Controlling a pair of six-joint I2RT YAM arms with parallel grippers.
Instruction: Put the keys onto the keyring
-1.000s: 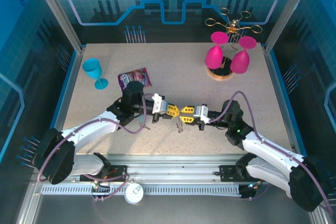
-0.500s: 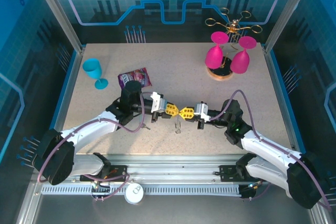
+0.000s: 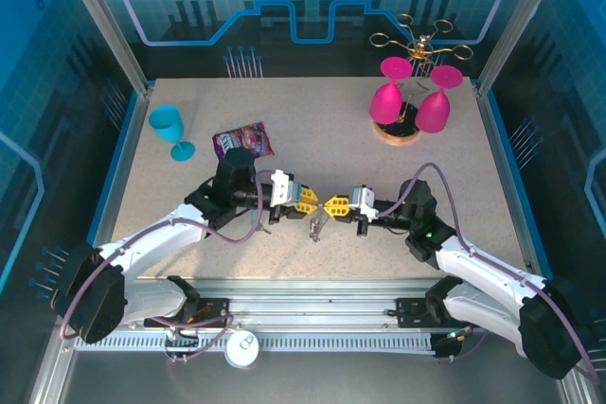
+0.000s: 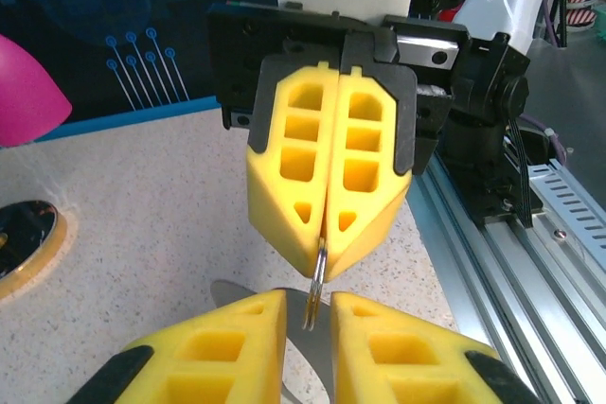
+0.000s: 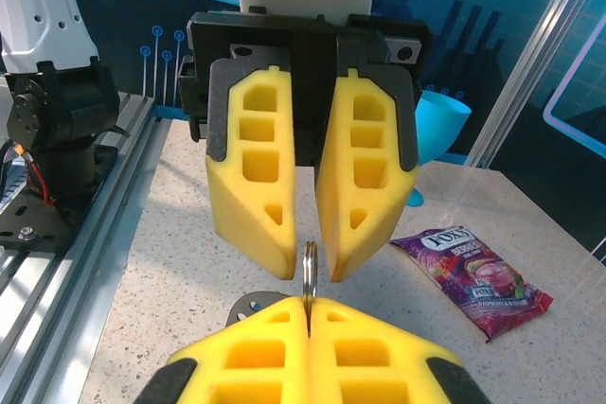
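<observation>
Top view: your left gripper (image 3: 305,199) and right gripper (image 3: 334,204) meet tip to tip over the near middle of the table (image 3: 454,158); both arms are equally near; a small silvery bit hangs just under the tips, likely the keys (image 3: 317,226); too small to be sure.
Left wrist: the right jaws are pressed flat on the keyring (image 4: 321,262), a thin metal ring standing upright and edge-on; your left fingers (image 4: 237,342) stand narrowly apart, the ring straight ahead and in line with their gap.
Right wrist: the ring rises from the closed right tips; its edge points into the left slot.
Count: two grippers; one ring; keys, number unclear; one snack packet (image 5: 473,272); one teal goblet (image 5: 440,120).
</observation>
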